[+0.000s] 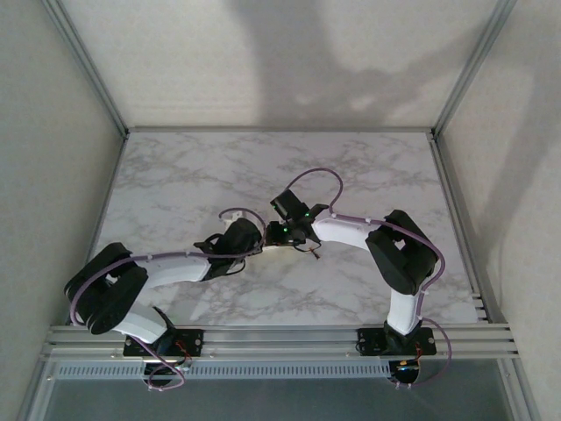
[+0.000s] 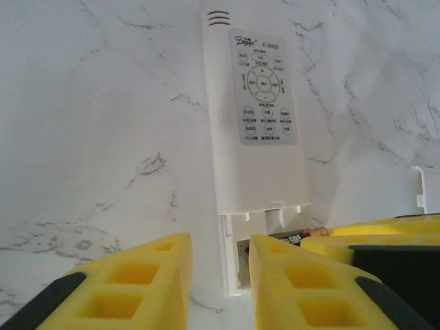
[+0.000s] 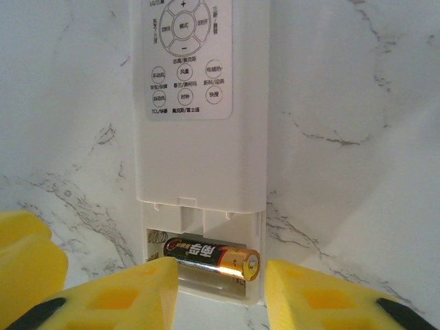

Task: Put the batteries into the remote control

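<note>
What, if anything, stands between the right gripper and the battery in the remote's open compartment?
Nothing visible does. The battery lies uncovered in the open compartment at the end of the remote, just beyond the gap between the yellow fingers of the right gripper.

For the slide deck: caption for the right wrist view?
Right tool close over the remote control, bay open, one battery lying crosswise inside.
</note>
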`<state>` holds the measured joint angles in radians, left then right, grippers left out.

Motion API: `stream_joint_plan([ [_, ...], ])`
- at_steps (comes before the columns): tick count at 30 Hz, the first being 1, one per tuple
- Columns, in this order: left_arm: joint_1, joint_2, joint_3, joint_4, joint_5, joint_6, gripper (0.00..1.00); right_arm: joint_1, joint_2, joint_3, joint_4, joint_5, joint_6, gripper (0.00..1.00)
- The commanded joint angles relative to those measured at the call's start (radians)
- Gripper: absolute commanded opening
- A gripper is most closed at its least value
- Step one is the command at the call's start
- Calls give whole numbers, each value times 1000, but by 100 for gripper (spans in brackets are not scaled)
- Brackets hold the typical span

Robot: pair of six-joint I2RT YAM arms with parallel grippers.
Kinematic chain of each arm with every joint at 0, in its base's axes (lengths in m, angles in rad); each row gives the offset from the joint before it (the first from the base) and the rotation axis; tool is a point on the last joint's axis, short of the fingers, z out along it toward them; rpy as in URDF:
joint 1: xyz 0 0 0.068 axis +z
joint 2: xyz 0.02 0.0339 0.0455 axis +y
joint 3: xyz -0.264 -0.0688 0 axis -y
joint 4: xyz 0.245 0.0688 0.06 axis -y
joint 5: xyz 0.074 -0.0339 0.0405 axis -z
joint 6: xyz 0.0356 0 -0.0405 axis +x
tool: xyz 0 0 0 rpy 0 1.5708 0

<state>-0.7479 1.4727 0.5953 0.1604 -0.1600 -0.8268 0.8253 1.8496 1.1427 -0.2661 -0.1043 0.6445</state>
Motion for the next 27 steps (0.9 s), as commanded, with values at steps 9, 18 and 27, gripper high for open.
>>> stream_joint_plan([
  [9, 9, -33, -47, 29, -29, -16, 28, -27, 10, -34, 31, 34, 239, 33],
  [18, 9, -80, -91, 62, -71, -26, 28, -40, -28, -100, 93, 44, 451, 31],
  [27, 31, -146, -136, 101, -79, 2, 29, -30, -12, -44, 45, 54, 560, 29],
])
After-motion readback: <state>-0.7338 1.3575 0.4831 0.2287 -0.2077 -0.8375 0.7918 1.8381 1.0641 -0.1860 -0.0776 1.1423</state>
